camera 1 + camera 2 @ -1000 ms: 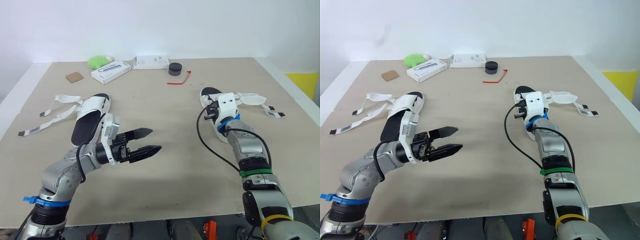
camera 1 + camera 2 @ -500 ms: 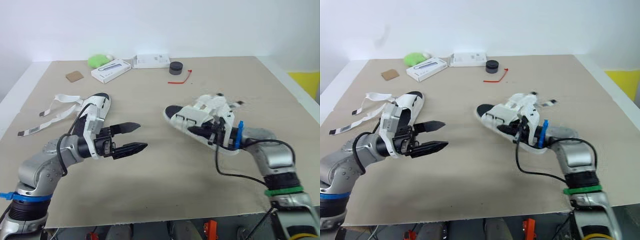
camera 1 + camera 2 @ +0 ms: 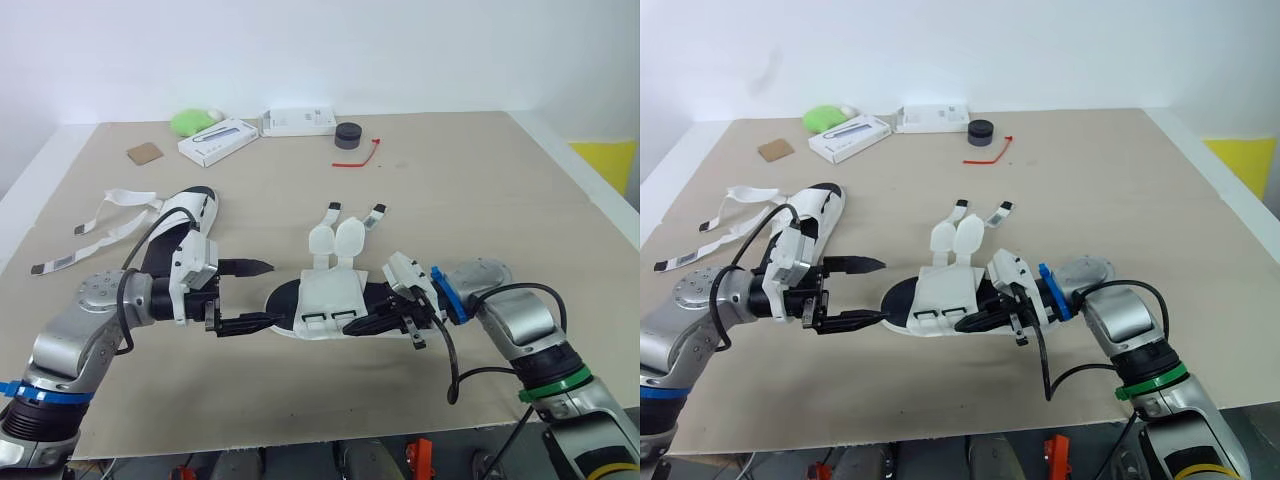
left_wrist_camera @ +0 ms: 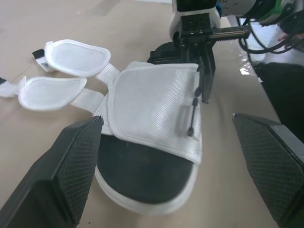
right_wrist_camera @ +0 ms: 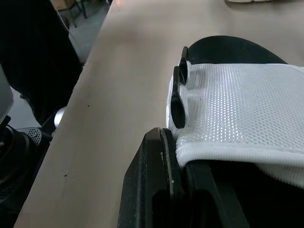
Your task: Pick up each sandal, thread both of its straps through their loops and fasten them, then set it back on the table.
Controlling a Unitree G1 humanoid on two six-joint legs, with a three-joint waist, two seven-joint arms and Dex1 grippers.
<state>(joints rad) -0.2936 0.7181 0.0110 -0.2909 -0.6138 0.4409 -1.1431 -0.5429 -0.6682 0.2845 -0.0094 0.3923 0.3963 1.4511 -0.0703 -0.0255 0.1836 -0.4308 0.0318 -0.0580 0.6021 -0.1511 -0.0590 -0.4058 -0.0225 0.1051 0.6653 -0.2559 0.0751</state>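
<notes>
Two straps (image 3: 338, 238) on the sandal (image 3: 325, 300) are both loose and flopped out toward the back of the desk (image 3: 480, 170), so nothing's threaded yet. Your right fingers (image 5: 154, 190) are pinched on the sandal's edge right by the loops (image 5: 179, 102), front-middle of the desk. I can't tell if the sole is touching down. Your left fingers (image 3: 245, 267) are spread wide, one on each side of the toe end, not touching it.

What I'd worry about: the right grip looks like it's only on the thin fabric edge. Close the left and tug, and the sandal could twist or slip out. Those right fingers might also block the loops when you go to thread. The other sandal (image 3: 178, 228) sits well off to your left, straps undone.
</notes>
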